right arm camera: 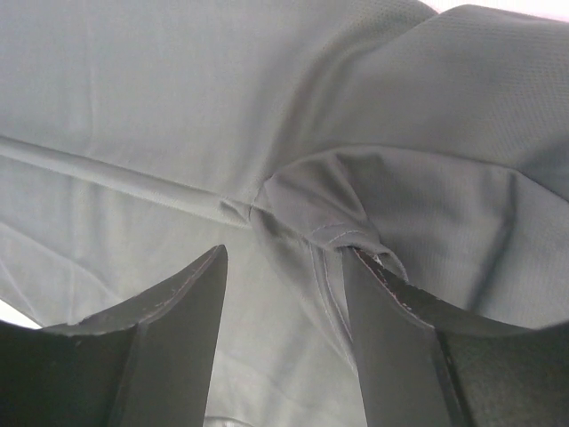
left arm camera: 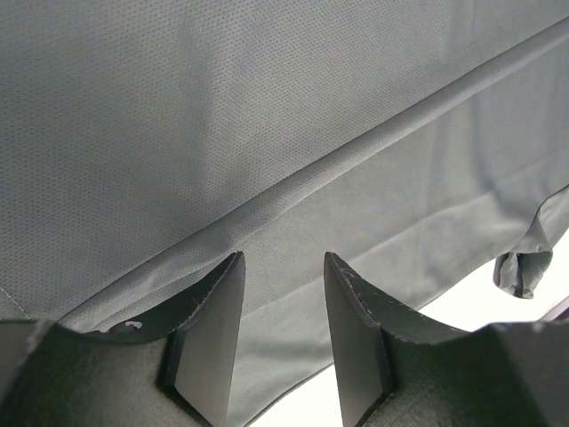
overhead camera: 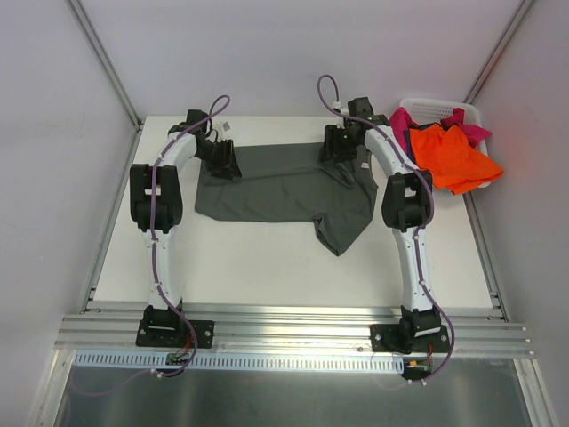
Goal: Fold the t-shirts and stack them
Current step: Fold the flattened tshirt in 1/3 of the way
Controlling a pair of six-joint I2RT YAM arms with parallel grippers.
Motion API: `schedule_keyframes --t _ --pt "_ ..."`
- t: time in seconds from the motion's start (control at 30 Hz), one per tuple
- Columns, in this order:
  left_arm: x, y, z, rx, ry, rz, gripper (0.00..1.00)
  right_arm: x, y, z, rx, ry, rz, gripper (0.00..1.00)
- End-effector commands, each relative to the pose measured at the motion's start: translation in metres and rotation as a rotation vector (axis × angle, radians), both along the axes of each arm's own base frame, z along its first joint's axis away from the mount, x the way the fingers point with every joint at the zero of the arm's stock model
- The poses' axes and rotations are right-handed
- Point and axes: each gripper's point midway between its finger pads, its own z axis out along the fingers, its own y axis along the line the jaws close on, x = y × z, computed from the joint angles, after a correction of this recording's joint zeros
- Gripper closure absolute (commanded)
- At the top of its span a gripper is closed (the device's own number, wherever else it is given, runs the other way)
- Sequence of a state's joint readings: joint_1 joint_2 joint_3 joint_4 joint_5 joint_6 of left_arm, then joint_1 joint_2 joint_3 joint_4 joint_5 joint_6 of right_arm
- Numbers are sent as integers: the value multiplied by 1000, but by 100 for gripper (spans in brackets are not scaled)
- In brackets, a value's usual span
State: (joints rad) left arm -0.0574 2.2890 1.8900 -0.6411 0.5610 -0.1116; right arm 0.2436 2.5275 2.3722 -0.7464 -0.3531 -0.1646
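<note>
left pincer (left arm camera: pixel 283 267) and right pincer (right arm camera: pixel 284 258) stand with jaws apart, holding nothing, over the far edge of the grey t-shirt (overhead camera: pixel 284 191). it is spread toward 12 o'clock on the worktop (overhead camera: pixel 267 267), likely for a fold. the orange t-shirt (overhead camera: pixel 453 156) lies over the basket (overhead camera: pixel 440 105) at 2 o'clock.

Basket (overhead camera: pixel 437 105) mostly under orange shirt (overhead camera: pixel 453 156), pink shirt (overhead camera: pixel 402 117)
</note>
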Motion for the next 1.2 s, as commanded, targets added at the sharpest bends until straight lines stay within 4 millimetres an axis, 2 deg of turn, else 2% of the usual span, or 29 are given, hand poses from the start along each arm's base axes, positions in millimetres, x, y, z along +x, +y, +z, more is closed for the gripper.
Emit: schedule_keyframes --t 0.0,0.17,0.33,0.47,0.6,0.9,1.17 --pt "5 6 17 13 -23 21 59 11 12 15 65 -38 -5 42" --pt "9 6 22 14 -36 25 59 4 30 11 84 -20 24 43" --pt "9 8 28 15 -45 30 60 0 34 11 72 -22 42 43" --pt "7 8 29 10 -42 28 61 -8 26 21 39 -32 61 43" --pt "4 7 27 -2 -28 30 62 -14 17 22 8 -25 65 43" --pt "-3 14 30 4 -17 42 64 -8 -15 22 -94 -56 38 43" --pt "-18 20 22 16 29 44 65 -4 -19 10 -124 -55 33 43"
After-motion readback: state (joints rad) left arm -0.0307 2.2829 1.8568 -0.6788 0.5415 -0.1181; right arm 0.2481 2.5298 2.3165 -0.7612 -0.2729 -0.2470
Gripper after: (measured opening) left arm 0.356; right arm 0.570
